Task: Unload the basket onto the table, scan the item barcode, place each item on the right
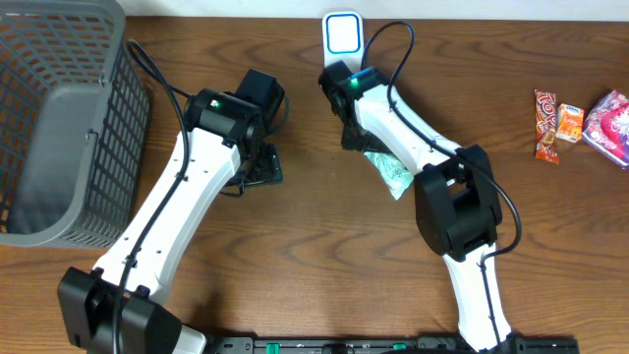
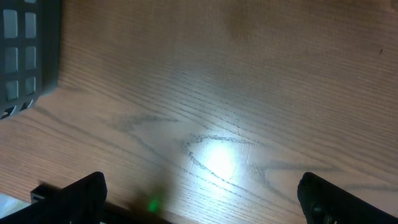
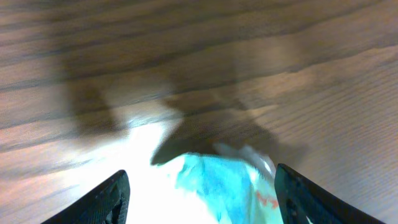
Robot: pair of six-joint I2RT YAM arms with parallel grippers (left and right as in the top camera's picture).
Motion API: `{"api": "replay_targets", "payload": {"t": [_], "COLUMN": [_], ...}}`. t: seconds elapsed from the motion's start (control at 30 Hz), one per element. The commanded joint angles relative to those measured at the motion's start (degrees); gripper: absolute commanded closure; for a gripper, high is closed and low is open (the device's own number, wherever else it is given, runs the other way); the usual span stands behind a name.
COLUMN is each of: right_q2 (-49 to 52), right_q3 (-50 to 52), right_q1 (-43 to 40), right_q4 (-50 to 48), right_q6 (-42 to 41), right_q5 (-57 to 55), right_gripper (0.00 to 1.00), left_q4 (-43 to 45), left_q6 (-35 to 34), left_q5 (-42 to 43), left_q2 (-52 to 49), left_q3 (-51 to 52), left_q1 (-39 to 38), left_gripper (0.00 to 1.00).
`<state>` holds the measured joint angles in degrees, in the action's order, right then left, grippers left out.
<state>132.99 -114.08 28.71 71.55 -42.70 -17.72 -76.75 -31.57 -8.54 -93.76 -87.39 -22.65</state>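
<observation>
Right tool (image 3: 199, 186) stands spread, its fingers well apart and pinching nothing. Between them, seen from the wrist, lies the teal-and-white crinkled plastic packet (image 1: 390, 174). It rests flat on the brown wood-grain tabletop (image 1: 295, 265), partly under the right arm and near the white upright scanner with the blue-rimmed face (image 1: 342, 33), but not at it.

Left tool (image 2: 200, 186) is also spread wide over bare wood, beside the grey plastic mesh basket (image 1: 59, 118), and takes no part.

Assessment: the step in hand is the pick-up, as the packet is neither gripped nor presented. No barcode is visible on the exposed face.

Requirement for the next move: close the fingers on the packet's edge without crushing it, lift it clear, and turn the coded side squarely to the scanner face.
</observation>
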Motion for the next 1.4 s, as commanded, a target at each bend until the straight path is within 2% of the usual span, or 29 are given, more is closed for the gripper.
{"api": "replay_targets", "payload": {"t": [0.0, 0.07, 0.17, 0.33, 0.5, 0.57, 0.67, 0.77, 0.8, 0.9, 0.93, 0.97, 1.17, 1.27, 1.37], "right_q2": [-1.5, -1.5, -1.5, -1.5, -1.5, -1.5, -1.5, -1.5, -1.5, -1.5, -1.5, -1.5, -1.7, -1.7, -1.7], "right_q3": [-8.3, -12.6, -17.9, -17.6, -12.2, -8.7, -2.4, 4.3, 6.2, 9.7, 9.9, 9.8, 4.9, -0.2, -5.7], "right_q1": [-1.7, -2.7, -4.5, -6.2, -7.6, -8.5, -9.9, -11.0, -11.2, -11.4, -11.4, -11.4, -11.5, -11.4, -11.1], "right_q4": [3.3, 6.2, 10.4, 17.0, 22.6, 21.8, 17.6, 12.3, 10.8, 8.4, 8.4, 8.6, 12.5, 15.8, 20.9], "right_q6": [1.7, 3.3, 10.0, 21.6, 27.3, 29.4, 36.7, 39.8, 39.8, 39.8, 39.8, 39.8, 37.3, 28.1, 12.5], "right_q5": [3.3, 3.6, 6.3, 10.6, 10.6, 12.5, 21.0, 25.8, 26.3, 26.9, 26.9, 26.9, 24.9, 15.2, 0.2], "right_gripper": [0.25, 0.16, 0.11, 0.01, 0.01, 0.01, 0.01, 0.11, 0.25, 0.81, 0.92, 0.99, 0.99, 0.99, 0.99], "left_q4": [-0.3, -0.3, -0.3, -0.3, -0.3, -0.3, -0.3, -0.3, -0.3, -0.3, -0.3, -0.3, -0.3, -0.3, -0.3], "left_q6": [-0.7, -0.7, -0.7, -0.7, -0.7, -0.7, -0.7, -0.7, -0.7, -0.7, -0.7, -0.7, -0.7, -0.7, -0.7], "left_q5": [-1.0, -1.0, -1.0, -1.0, -1.0, -1.0, -1.0, -1.0, -1.0, -1.0, -1.0, -1.0, -1.0, -1.0, -1.0], "left_q2": [-0.4, -0.4, -0.4, -0.4, -0.4, -0.4, -0.4, -0.4, -0.4, -0.4, -0.4, -0.4, -0.4, -0.4, -0.4], "left_q3": [-0.1, -0.1, -0.1, -0.1, -0.1, -0.1, -0.1, -0.1, -0.1, -0.1, -0.1, -0.1, -0.1, -0.1, -0.1], "left_q1": [0.0, 0.0, 0.0, 0.0, 0.0, 0.0, 0.0, 0.0, 0.0, 0.0, 0.0, 0.0, 0.0, 0.0, 0.0], "left_gripper": [0.02, 0.02, 0.02, 0.02, 0.02, 0.02, 0.02, 0.02, 0.02, 0.02, 0.02, 0.02, 0.02, 0.02, 0.02]}}
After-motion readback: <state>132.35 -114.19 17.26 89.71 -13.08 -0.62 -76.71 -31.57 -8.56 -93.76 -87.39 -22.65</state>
